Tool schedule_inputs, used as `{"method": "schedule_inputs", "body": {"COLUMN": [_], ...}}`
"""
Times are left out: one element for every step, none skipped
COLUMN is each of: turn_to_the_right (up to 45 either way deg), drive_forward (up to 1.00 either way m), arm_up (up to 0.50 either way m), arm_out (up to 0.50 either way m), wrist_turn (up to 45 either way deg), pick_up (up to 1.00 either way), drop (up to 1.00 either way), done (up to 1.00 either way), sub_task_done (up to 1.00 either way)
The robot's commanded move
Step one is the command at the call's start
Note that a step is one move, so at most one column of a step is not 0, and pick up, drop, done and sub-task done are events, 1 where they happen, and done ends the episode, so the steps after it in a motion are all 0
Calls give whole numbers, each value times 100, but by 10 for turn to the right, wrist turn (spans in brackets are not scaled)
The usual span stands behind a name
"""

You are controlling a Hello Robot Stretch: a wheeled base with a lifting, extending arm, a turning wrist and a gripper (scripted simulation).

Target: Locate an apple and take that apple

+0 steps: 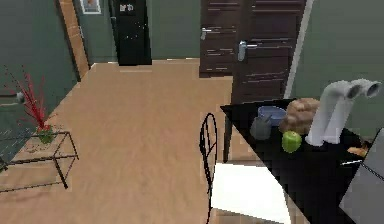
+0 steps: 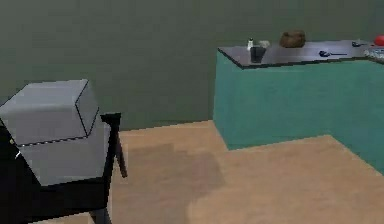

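Forward view: soft, even, medium-bright light with no glare; the wood floor (image 1: 140,120) is lit evenly, the black table (image 1: 312,178) at 4 o'clock reads dark with no reflections, and the dark door (image 1: 268,40) at 1 o'clock leans toward the edge. Arm side view: dimmer, with the green wall (image 2: 130,50) from 9 to 12 o'clock murky and a faint grey shadow on the floor at 6 o'clock. The grey box (image 2: 48,108) at 9 o'clock is brighter on top than in front, so light falls from above.
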Motion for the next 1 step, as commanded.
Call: {"method": "schedule_inputs", "body": {"turn_to_the_right": [0], "drive_forward": [60], "arm_up": [0], "arm_out": [0], "wrist_turn": [0], "pick_up": [0], "drop": [0], "done": [0], "sub_task_done": [0]}}
